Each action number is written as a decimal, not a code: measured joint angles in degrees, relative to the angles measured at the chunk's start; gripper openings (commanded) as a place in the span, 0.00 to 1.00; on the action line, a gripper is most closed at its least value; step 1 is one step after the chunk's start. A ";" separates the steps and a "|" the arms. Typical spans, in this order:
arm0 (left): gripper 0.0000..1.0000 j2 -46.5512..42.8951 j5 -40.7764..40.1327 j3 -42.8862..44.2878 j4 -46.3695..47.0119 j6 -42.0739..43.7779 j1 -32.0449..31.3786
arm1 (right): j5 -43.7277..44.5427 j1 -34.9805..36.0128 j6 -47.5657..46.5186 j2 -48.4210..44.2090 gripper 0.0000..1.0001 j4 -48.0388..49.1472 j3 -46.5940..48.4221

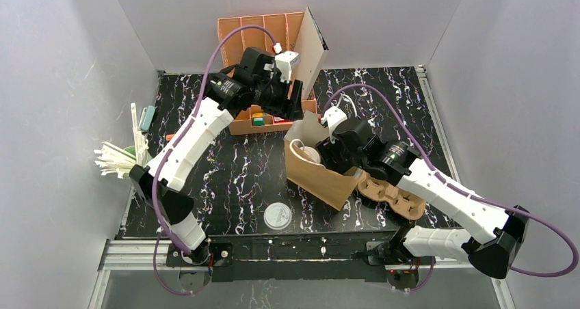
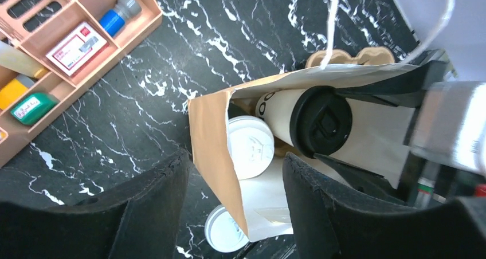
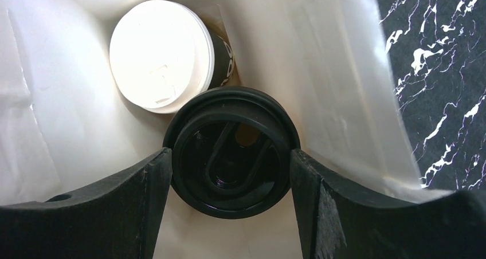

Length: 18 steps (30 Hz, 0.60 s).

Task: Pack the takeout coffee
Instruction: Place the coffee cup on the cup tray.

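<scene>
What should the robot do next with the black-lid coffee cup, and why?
Probably the right gripper should ease the black-lidded cup a little deeper, beside the white-lidded cup. It grips that cup from both sides, already inside the paper bag, and the left gripper hangs open.

Paper bag (image 1: pixel 316 179) stood at table (image 1: pixel 226 176) centre. In it: takeout coffee cup (image 2: pixel 304 117) next to a 2nd lidded cup (image 2: pixel 249 147). Cup carrier (image 1: pixel 397 198) touching bag's R side; loose flat lid (image 1: pixel 278 216) in front-L of bag; organiser tray (image 1: pixel 232 35) behind; straw cup (image 1: pixel 120 162) at far L edge.
</scene>
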 measured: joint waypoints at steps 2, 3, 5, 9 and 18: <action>0.59 1.33 0.28 0.11 -1.09 0.85 0.09 | -0.20 -0.02 -0.24 0.33 0.31 -0.22 0.46; 0.59 1.90 0.59 0.09 -1.73 1.20 0.09 | -0.28 -0.02 -0.37 0.50 0.31 -0.33 0.61; 0.61 2.69 1.42 0.07 -2.45 1.70 0.09 | -0.48 -0.02 -0.70 0.70 0.31 -0.37 0.70; 0.59 2.93 3.04 -1.05 -3.15 2.73 0.09 | -0.85 -0.17 -1.53 1.25 0.31 -0.37 0.74; 0.00 9.20 3.61 -1.01 -3.72 4.46 0.09 | -1.07 -0.24 -2.23 1.53 0.28 -0.20 0.74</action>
